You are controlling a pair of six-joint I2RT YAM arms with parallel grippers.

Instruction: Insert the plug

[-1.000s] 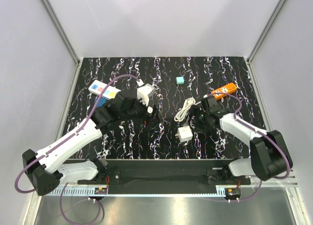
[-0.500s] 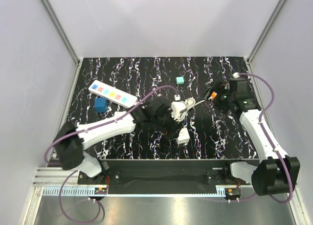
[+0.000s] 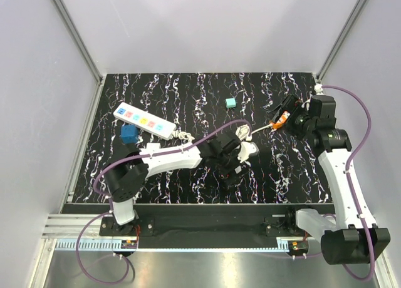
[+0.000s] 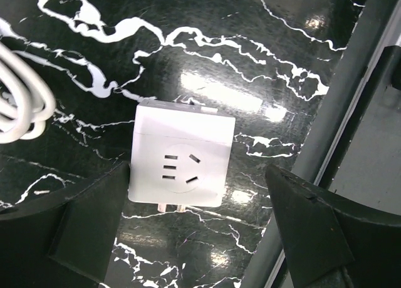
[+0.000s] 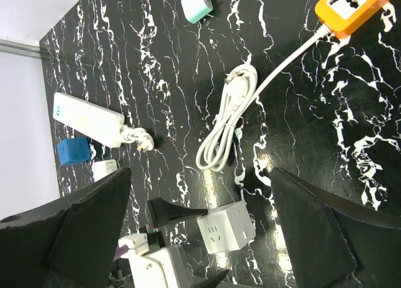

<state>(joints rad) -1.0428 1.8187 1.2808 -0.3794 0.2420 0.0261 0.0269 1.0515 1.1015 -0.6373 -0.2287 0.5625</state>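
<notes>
Plug (image 4: pixel 180 159) lies on the table (image 4: pixel 250 50) between spread left fingers (image 4: pixel 81 219)

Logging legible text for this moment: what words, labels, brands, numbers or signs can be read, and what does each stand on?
No text can be read in any view.
On the plug: only socket slots, no print on the face that shows.
On the orange power strip: only socket holes, no lettering visible.
On the white strip with coloured buttons: too small to tell whether there are any marks.
</notes>
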